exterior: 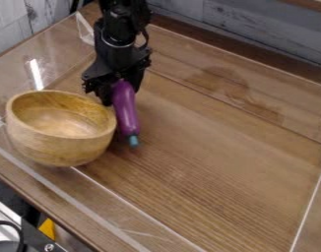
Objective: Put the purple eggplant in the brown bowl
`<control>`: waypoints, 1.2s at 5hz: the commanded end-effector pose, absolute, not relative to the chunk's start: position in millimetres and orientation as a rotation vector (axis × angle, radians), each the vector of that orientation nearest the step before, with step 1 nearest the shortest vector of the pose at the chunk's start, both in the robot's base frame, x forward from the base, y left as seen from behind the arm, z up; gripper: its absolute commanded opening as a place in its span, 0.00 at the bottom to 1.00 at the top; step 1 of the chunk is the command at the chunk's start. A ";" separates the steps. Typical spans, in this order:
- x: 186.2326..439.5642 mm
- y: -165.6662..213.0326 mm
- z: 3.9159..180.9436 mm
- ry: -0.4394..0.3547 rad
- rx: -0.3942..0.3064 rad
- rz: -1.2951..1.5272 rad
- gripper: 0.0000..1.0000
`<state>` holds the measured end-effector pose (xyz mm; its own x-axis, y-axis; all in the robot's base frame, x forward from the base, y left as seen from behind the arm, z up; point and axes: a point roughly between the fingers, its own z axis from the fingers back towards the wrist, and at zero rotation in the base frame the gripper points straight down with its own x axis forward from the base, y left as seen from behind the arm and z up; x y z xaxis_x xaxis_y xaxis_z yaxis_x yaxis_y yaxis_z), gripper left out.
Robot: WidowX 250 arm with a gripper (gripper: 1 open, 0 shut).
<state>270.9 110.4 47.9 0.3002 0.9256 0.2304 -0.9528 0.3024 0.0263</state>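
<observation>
The purple eggplant lies slanted on the wooden table, its teal stem tip pointing toward the front. It rests against the right side of the brown bowl. My black gripper points steeply down over the eggplant's far end, and its fingers are shut on that end. The bowl stands upright at the left, and nothing is inside its honey-yellow hollow. The far end of the eggplant is partly hidden by the fingers.
Low clear plastic walls ring the wooden table. A grey plank wall runs behind it. Black and yellow gear sits below the front left corner. The wood to the right of the eggplant is bare.
</observation>
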 end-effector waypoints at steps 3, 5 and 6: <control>264.1 116.9 71.2 -0.226 0.155 1.282 0.00; 239.1 152.1 68.2 -0.195 0.160 1.370 0.00; 231.1 160.8 66.6 -0.189 0.158 1.420 0.00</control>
